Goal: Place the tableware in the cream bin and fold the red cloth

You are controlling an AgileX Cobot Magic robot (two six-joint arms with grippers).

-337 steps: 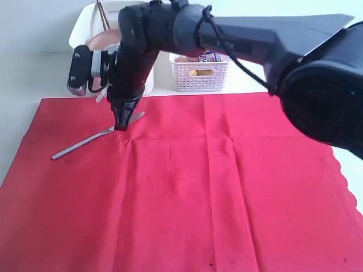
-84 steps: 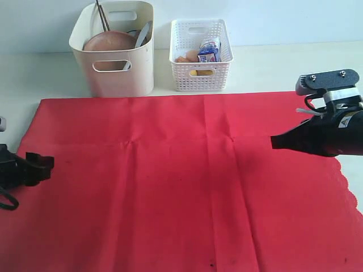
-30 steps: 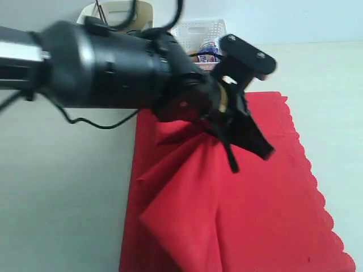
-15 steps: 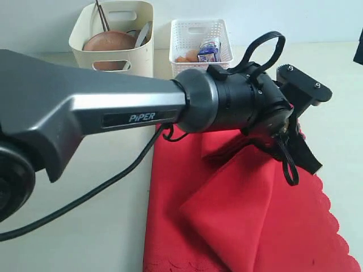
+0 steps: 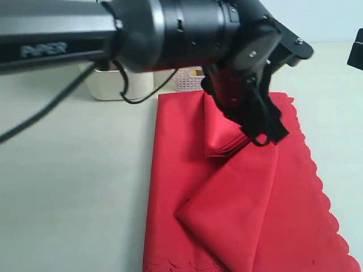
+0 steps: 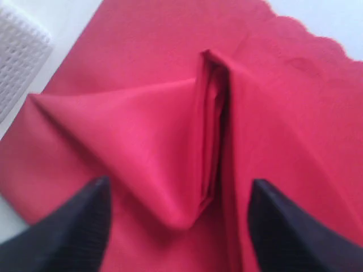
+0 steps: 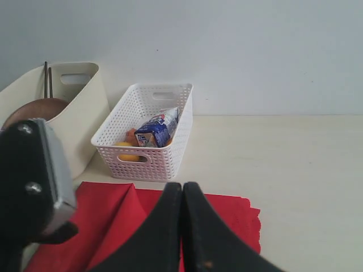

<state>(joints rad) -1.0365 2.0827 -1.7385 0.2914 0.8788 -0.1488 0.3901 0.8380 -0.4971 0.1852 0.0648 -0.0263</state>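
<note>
The red cloth (image 5: 238,215) lies doubled over itself on the right half of the table, its scalloped edge along the right side. A bunched ridge of folds (image 6: 212,130) stands up in it. My left gripper (image 6: 180,182) hovers over that ridge, open, its two dark fingers (image 6: 74,226) wide apart on either side and gripping nothing. In the exterior view that gripper (image 5: 264,127) sits just above the bunched cloth. My right gripper (image 7: 182,190) is shut and empty, raised facing the cloth's far corner. The cream bin (image 7: 85,107) holds the brown plate (image 7: 28,110) and the chopsticks (image 7: 47,79).
The white lattice basket (image 7: 170,153) with the milk carton (image 7: 157,129) stands beside the cream bin, just past the cloth's far edge. My left arm (image 5: 142,28) stretches across the back and hides most of both containers in the exterior view. Bare table (image 5: 68,187) lies left of the cloth.
My left arm has swung across the view. The dragged cloth edge has settled into a bunched ridge under the gripper. The right gripper stays shut.
</note>
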